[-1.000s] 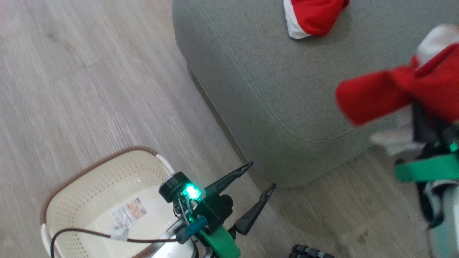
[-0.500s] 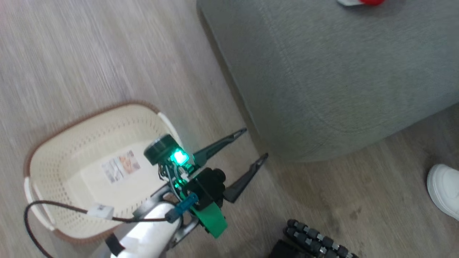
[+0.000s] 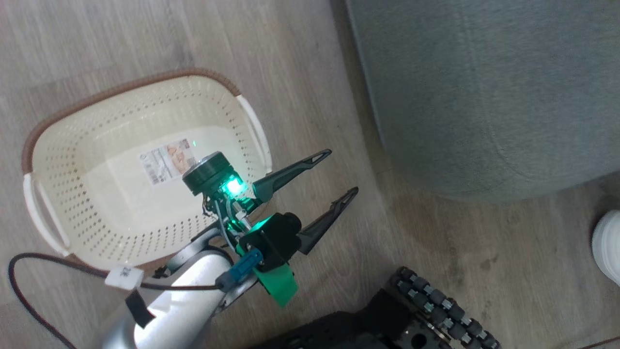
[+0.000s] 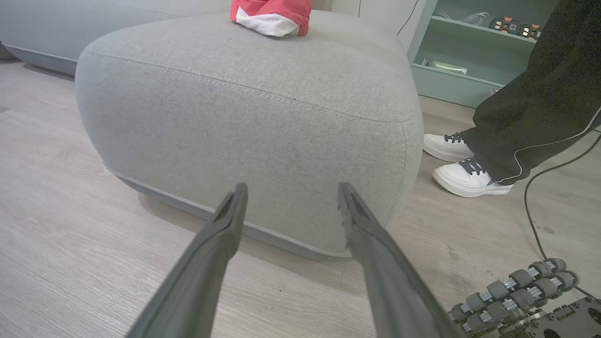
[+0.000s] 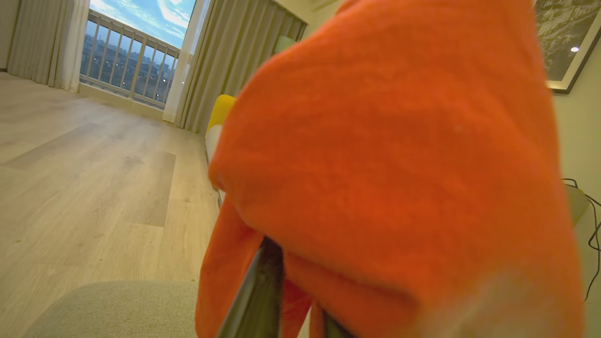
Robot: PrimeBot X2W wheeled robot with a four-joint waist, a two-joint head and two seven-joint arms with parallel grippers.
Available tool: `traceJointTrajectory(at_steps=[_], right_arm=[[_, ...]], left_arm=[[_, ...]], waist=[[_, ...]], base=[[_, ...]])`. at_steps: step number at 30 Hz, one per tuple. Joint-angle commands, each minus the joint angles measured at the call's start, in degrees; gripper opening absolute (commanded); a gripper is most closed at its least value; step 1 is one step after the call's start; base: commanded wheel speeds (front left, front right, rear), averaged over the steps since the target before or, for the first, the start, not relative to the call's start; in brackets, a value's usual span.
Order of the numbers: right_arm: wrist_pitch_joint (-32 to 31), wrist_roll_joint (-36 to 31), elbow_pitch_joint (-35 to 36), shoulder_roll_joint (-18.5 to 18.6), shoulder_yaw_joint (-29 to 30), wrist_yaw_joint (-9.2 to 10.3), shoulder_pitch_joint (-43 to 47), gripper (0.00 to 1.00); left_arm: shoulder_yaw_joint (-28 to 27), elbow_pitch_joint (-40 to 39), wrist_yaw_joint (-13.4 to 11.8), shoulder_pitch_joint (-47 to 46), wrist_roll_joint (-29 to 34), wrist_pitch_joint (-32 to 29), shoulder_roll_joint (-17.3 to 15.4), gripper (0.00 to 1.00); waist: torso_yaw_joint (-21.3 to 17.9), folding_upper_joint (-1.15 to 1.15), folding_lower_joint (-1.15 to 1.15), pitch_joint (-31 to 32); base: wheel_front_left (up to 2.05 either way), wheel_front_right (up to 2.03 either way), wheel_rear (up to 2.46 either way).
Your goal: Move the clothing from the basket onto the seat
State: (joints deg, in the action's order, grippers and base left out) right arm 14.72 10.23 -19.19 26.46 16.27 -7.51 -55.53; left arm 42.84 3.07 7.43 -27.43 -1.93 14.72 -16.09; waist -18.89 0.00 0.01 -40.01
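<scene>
I logged the basket [image 3: 116,203], beside the seat [image 4: 263,108], empty. One garment [image 4: 271,14] lay atop the seat; second garment [image 5: 399,164], gripped in my right hand [image 5: 286,291] near the seat, awaited placing. Left hand [image 3: 342,171] gaped empty.

The left pincer [image 3: 343,171] has two long, dark, tapering fingers on a black wrist block [image 3: 271,237] with a glowing green light [image 3: 235,186], a round dark cap [image 3: 206,172], a green bracket [image 3: 277,287] and a blue connector [image 3: 241,274]. A black cable [image 3: 68,263] with a white tag [image 3: 124,277] runs to the pale silver forearm [image 3: 179,310]. The black base [image 3: 368,320] carries grey roller wheels [image 3: 438,305].
</scene>
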Motion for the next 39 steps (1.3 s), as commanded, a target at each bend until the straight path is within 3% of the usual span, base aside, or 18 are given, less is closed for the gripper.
traceJointTrajectory(at_steps=[1,14,25,36,37,38,39], right_arm=[[0.28,-0.13,-0.98,2.85,0.81,0.02,-1.51,0.0],[0.28,-2.94,-18.9,1.37,3.98,0.02,-9.27,0.0],[0.28,-4.56,-32.63,-1.7,-0.5,0.02,-11.95,0.0],[0.28,-2.01,-36.7,-0.73,-3.28,0.02,-12.73,0.0],[0.28,-1.77,-36.86,-0.67,-3.4,0.02,-12.76,0.04],[0.28,-1.66,-36.96,-0.59,-3.58,0.02,-12.74,0.29],[0.28,-1.73,-36.74,-0.54,-3.83,0.02,-12.58,1.0]], left_arm=[[-1.14,-2.23,0.03,-0.67,0.22,0.28,-0.44,1.0],[-2.8,-4.7,-0.27,-0.51,0.2,0.28,-1.63,1.0],[-3.02,-7.17,-0.16,-1.01,0.34,0.28,-1.94,1.0],[-3.99,-6.63,-0.19,-1.51,0.43,0.28,-1.93,1.0],[-3.88,-6.53,-0.19,-1.55,0.46,0.28,-1.78,1.0],[-3.74,-6.44,-0.18,-1.58,0.48,0.28,-1.61,1.0],[-3.61,-6.33,-0.17,-1.61,0.46,0.28,-1.41,1.0]], waist=[[1.67,0.0,-0.01,-1.94],[3.62,0.0,-0.01,-6.66],[4.9,0.0,-0.01,-9.25],[5.65,0.0,-0.01,-8.95],[5.6,0.0,-0.01,-8.61],[5.56,0.0,-0.01,-8.31],[5.52,0.0,-0.01,-7.79]], base=[[0.0,0.0,0.0],[0.0,0.0,0.0],[0.0,0.0,0.0],[0.0,0.0,0.0],[0.0,0.0,0.0],[0.0,0.0,0.0],[0.0,0.0,0.0]])
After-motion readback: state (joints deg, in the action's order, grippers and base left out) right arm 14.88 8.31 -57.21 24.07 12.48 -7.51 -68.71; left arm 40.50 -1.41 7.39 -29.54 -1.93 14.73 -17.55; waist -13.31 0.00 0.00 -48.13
